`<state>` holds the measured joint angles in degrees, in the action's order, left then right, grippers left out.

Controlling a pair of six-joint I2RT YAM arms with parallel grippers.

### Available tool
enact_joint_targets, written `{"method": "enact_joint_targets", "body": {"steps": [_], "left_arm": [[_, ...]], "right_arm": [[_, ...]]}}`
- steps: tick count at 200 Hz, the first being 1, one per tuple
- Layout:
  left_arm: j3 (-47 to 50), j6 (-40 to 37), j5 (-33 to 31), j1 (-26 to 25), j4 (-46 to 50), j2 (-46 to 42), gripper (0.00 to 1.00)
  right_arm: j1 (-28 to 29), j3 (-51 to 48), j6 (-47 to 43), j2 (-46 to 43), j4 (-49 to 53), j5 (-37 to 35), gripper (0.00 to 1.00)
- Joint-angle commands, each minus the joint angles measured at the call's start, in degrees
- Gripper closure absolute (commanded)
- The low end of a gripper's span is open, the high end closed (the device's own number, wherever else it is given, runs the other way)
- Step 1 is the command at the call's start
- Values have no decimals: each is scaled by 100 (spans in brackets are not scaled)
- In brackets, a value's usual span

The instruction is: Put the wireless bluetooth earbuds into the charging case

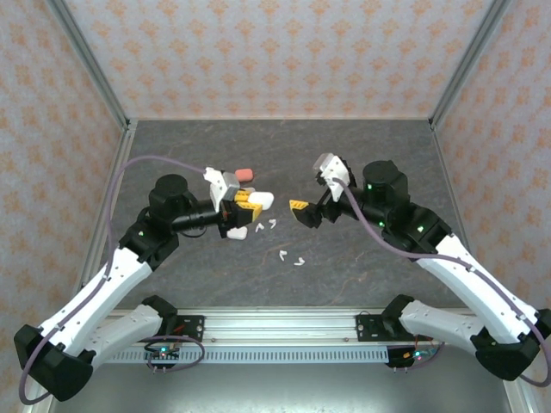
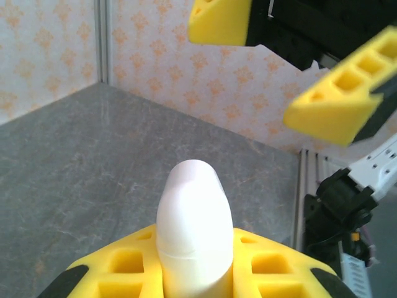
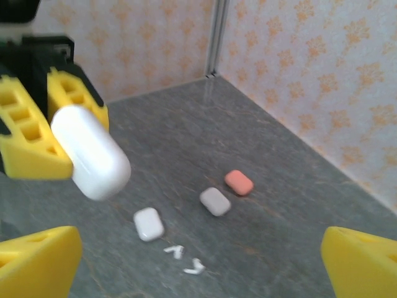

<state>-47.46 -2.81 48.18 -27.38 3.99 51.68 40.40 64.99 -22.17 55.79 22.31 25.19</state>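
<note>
Above the bench (image 1: 362,271), the left jaws clench the white case (image 1: 261,200) by one end, so a nudge from the wide-spread right jaws could twist it loose.

High rear overview; opposed wrist close-ups sharing case (image 2: 193,230)

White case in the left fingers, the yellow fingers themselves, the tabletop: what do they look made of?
White charging case: smooth plastic by the look, soft sheen, fine seam line around it. Yellow fingers: matte, with open square pockets, likely printed plastic or foam; can't tell which. Tabletop: matte grey, stone-like veining, possibly a laminate or mat.
</note>
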Motion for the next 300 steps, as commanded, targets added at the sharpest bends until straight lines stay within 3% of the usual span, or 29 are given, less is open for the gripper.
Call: {"method": "enact_joint_targets", "body": {"steps": [1, 102, 201, 300], "left_arm": [[179, -660, -409, -147, -686, -113, 100], [-45, -862, -327, -345, -512, 191, 100], [-88, -875, -231, -356, -480, 272, 100], [-64, -952, -252, -364, -390, 272, 100]], "right_arm": [[-146, -186, 892, 3, -717, 1106, 1], [-142, -25, 842, 814, -905, 953, 3], [-166, 32, 908, 1016, -995, 448, 4], [-274, 431, 864, 1329, -754, 430, 3]]}}
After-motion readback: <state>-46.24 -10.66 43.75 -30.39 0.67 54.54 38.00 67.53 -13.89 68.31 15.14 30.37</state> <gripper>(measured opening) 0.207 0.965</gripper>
